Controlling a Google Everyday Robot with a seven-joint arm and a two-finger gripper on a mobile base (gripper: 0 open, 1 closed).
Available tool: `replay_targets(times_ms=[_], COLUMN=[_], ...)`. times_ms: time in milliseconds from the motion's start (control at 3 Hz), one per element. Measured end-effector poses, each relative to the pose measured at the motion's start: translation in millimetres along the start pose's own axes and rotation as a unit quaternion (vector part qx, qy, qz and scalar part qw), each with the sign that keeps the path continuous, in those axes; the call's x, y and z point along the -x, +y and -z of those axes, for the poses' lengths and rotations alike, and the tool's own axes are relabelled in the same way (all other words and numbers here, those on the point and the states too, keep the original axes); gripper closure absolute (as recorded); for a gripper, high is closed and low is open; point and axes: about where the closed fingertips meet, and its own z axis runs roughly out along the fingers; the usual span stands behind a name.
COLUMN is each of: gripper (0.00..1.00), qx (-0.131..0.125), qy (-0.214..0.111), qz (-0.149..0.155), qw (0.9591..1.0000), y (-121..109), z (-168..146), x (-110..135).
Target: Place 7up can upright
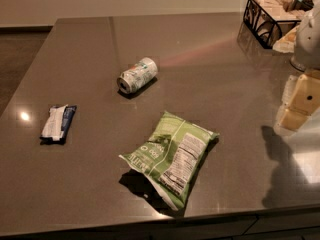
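The 7up can (137,75) lies on its side on the dark grey counter (90,49), left of centre and towards the back. Its silver end points to the front left. Its label is white and green with a small red mark. My gripper (298,104), cream-yellow under a white arm, hangs over the right edge of the counter. It is far to the right of the can and a little nearer the front, and holds nothing that I can see.
A green chip bag (170,156) lies flat near the counter's front edge. A white and dark blue snack wrapper (58,123) lies at the left. A black wire basket (270,16) of packets stands at the back right.
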Motion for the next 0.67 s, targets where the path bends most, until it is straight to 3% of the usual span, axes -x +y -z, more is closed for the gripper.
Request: replay_targets(times_ms=[333,667], gripper=[0.0,0.0], qx=[0.0,0.005], qy=[0.0,-0.024], qz=[0.0,0.037], qw=[1.0,0.999], y=[0.0,-13.5], z=[0.0,-12.5], x=[0.0,35.3])
